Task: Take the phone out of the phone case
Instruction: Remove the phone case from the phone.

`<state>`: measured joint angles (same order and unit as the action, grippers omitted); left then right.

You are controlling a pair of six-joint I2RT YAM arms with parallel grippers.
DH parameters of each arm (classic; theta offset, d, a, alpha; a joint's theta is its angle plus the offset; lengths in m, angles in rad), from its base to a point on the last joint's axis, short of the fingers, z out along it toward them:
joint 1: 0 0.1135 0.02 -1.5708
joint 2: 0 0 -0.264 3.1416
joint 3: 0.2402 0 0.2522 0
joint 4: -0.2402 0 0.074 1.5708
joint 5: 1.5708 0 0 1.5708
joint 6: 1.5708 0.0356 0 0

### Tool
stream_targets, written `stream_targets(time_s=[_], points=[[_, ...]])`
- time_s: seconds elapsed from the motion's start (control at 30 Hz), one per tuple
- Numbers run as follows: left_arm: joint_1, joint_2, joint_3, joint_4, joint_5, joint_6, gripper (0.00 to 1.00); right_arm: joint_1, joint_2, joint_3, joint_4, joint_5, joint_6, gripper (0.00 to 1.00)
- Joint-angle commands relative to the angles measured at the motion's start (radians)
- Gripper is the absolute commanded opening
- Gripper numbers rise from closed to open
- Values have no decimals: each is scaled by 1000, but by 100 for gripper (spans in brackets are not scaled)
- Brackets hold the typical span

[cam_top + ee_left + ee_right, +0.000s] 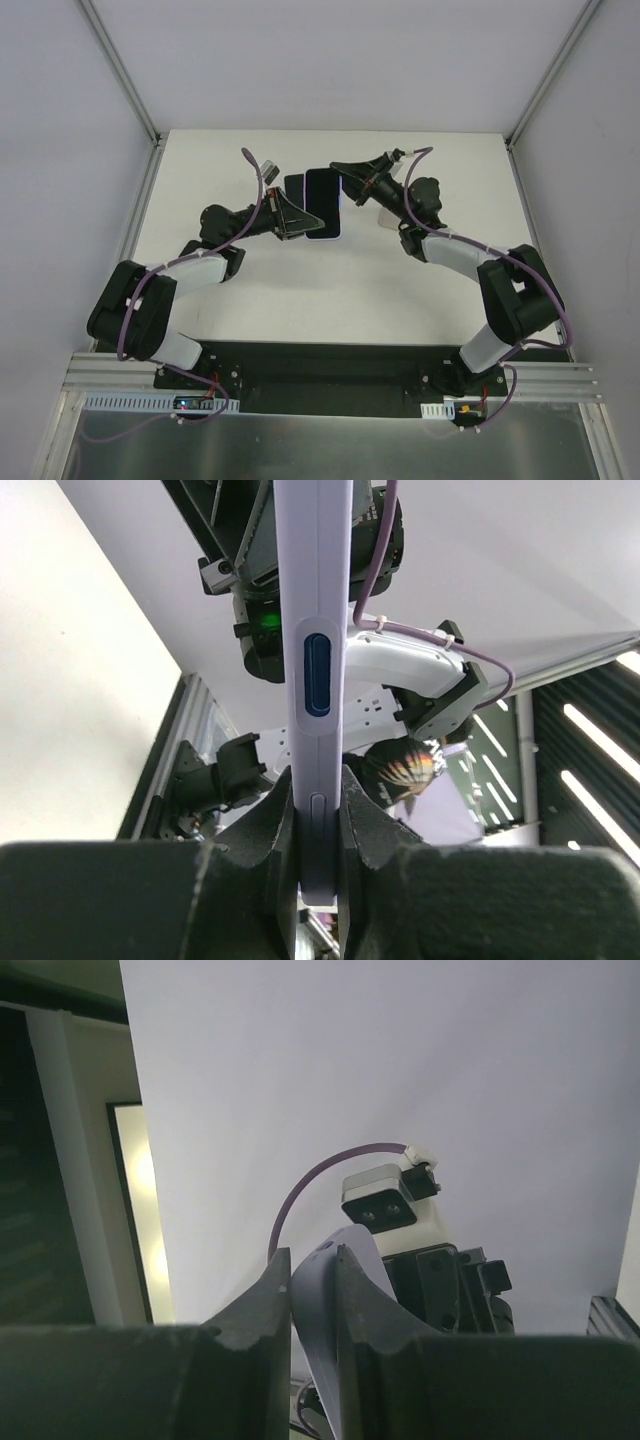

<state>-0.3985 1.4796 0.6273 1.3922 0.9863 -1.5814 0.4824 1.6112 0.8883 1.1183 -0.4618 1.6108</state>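
The phone (322, 203) has a dark screen and sits in a lavender case. It is held up above the white table (300, 290) at mid-back. My left gripper (298, 220) is shut on the phone's left long edge. In the left wrist view the lavender edge (318, 630), with a blue button, runs up from between the fingers (375, 825). My right gripper (344, 181) is at the phone's upper right corner. In the right wrist view it (312, 1272) is shut on a rounded lavender corner of the case (350, 1250).
The enclosure's metal posts (120, 70) and grey walls stand at the table's sides and back. The two wrists are close together over the table's far middle. The right arm's wrist (300, 540) fills the top of the left wrist view. The left wrist camera (380, 1200) faces the right gripper.
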Motion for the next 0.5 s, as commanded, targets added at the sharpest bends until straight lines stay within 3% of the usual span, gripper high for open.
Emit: stream_targets(time_s=[0.0, 0.13, 0.47], points=[[-2, -126, -40, -19, 29, 207, 0, 8, -40, 112, 416, 138, 196, 2], [-2, -199, -29, -174, 15, 328, 0, 39, -13, 133, 416, 198, 207, 1], [-2, -272, -23, -217, 26, 428, 0, 127, 47, 192, 416, 299, 219, 2]])
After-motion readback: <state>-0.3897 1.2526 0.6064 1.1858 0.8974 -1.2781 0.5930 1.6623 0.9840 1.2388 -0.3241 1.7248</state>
